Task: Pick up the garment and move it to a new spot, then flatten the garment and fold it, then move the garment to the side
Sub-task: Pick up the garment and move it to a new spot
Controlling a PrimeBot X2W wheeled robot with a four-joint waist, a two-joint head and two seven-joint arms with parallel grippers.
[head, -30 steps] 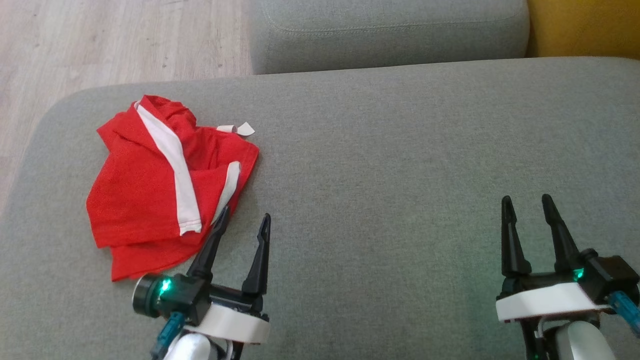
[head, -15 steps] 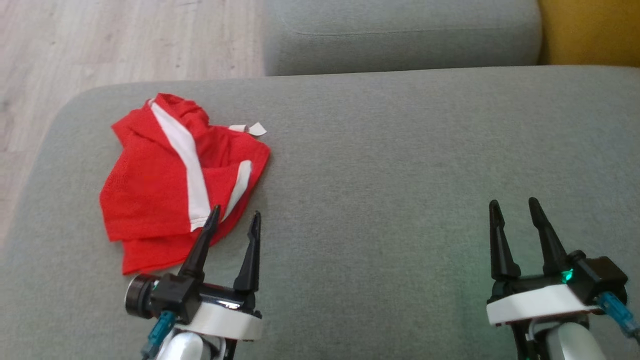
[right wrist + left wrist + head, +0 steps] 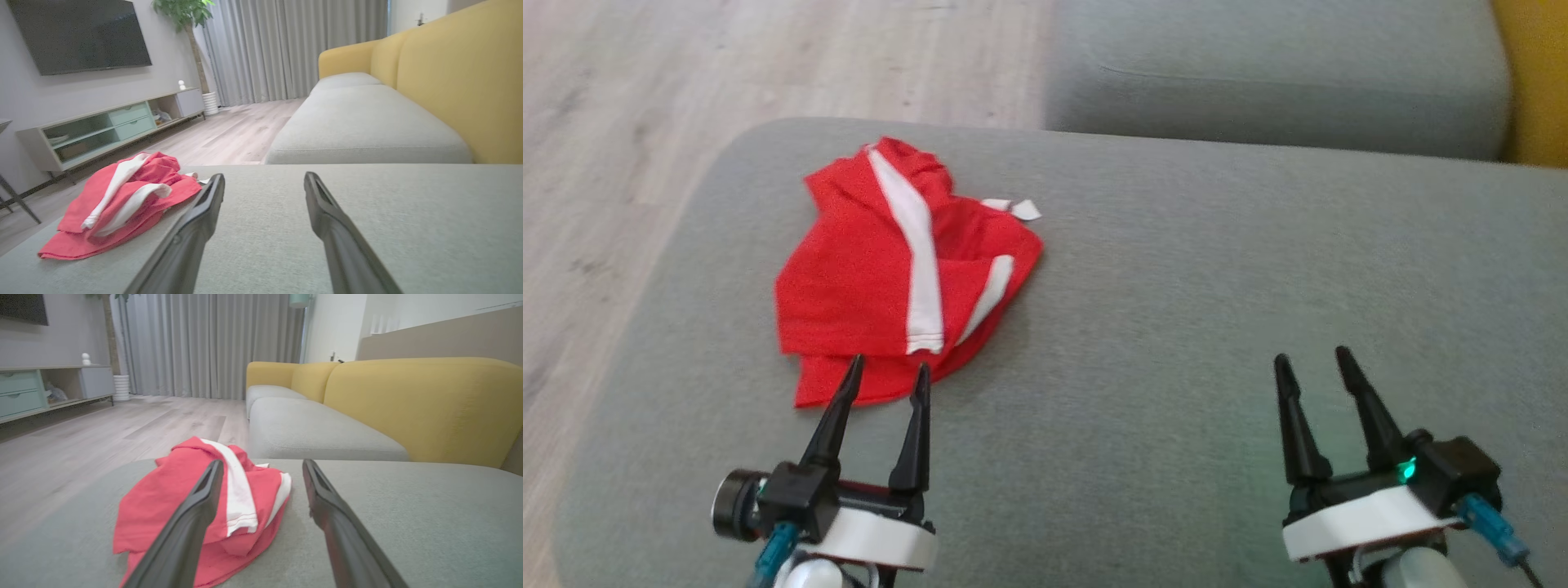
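Left of centre in the head view, a crumpled red-and-white garment (image 3: 866, 278) lay on the grey sofa cushion (image 3: 1176, 269), its folds hiding its type. The left gripper (image 3: 889, 363), lower left, gaped empty at its near hem; contact was unclear. Lower right, the right gripper (image 3: 1312, 354) gaped empty.

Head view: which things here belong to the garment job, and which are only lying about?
Job: red garment, open left gripper, open right gripper, grey cushion under the garment.
Lying about: wooden floor, yellow sofa back, far grey cushion.
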